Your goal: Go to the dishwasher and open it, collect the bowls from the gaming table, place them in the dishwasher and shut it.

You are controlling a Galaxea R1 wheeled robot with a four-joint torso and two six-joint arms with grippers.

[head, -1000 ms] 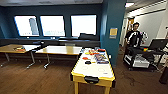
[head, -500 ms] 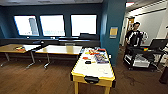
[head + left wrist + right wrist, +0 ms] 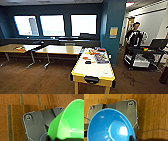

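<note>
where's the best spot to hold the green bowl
Best by its thin rim, one finger inside and one outside the wall. The green bowl flares wide from a small flat base, too broad to span across. In the left wrist view a dark part already meets its edge nearest the wrist, above the brown carpet, which suggests that grip.

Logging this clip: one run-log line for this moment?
left: green bowl | right: blue bowl | ahead: yellow-rimmed gaming table | floor: brown carpet

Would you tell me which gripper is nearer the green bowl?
Left. The green bowl sits right at the left wrist camera, apparently held there; the right wrist view shows the blue bowl instead.
</note>
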